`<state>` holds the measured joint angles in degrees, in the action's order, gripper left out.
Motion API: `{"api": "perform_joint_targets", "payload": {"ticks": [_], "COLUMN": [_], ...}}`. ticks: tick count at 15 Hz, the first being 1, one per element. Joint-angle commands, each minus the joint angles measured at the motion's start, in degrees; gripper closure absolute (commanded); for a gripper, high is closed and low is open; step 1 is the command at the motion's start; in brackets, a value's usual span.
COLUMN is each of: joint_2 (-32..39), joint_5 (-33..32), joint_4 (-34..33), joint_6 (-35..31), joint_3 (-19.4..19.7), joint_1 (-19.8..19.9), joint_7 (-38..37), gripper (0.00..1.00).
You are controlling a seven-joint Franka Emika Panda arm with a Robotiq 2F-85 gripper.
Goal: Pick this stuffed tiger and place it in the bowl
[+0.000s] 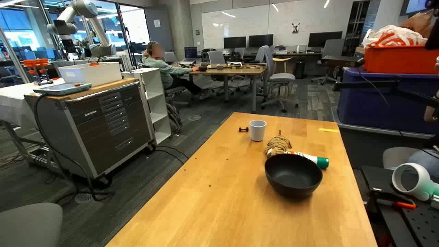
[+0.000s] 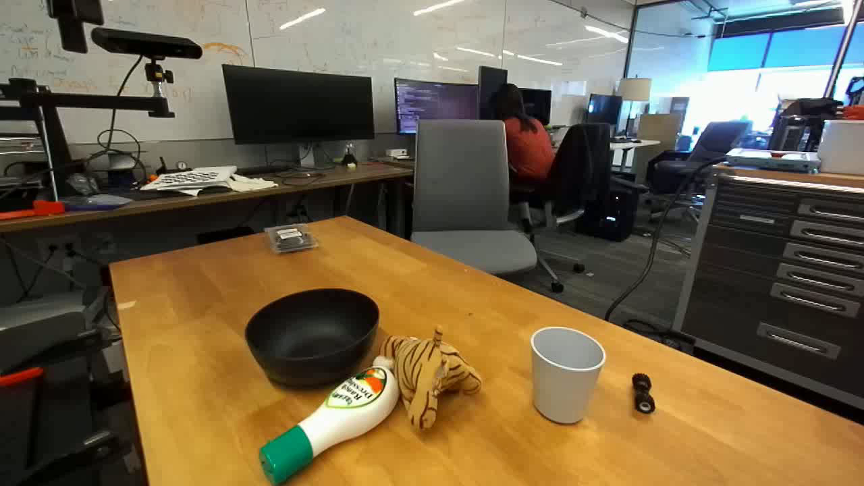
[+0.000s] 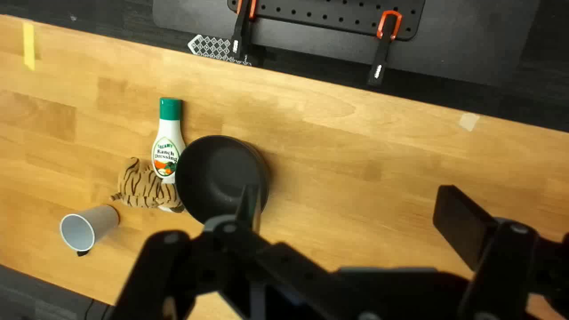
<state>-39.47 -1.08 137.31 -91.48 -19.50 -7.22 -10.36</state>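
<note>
The tiger [image 3: 144, 189] lies below, outside the gripper [image 3: 349, 199].

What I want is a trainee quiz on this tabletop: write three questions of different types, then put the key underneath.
1. True or false: in the wrist view, the jaws stand apart and grip nothing.
2. Multiple choice: what colour is the cap of the dressing bottle?
a) red
b) green
c) blue
3. Open question: what does the stuffed tiger rest on, and is it in the black bowl?

Key:
1. True.
2. b
3. On the wooden table; no, it is beside the bowl.
</note>
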Motion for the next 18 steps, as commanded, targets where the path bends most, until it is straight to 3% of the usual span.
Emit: {"api": "perform_joint_targets", "payload": {"ticks": [1,12,18], "joint_2": [0.4,0.2,0.3], "joint_5": [-0.7,-0.7,-1.2], "joint_4": [-0.2,-0.6,-0.1], "joint_6": [0.1,0.1,-9.7], "joint_3": [1.1,1.1,0.3], "joint_1": [-1.5,-1.5,2.9], "joint_7": [-0.8,-0.8,-14.0], "gripper": [0.0,0.0,0.0]}}
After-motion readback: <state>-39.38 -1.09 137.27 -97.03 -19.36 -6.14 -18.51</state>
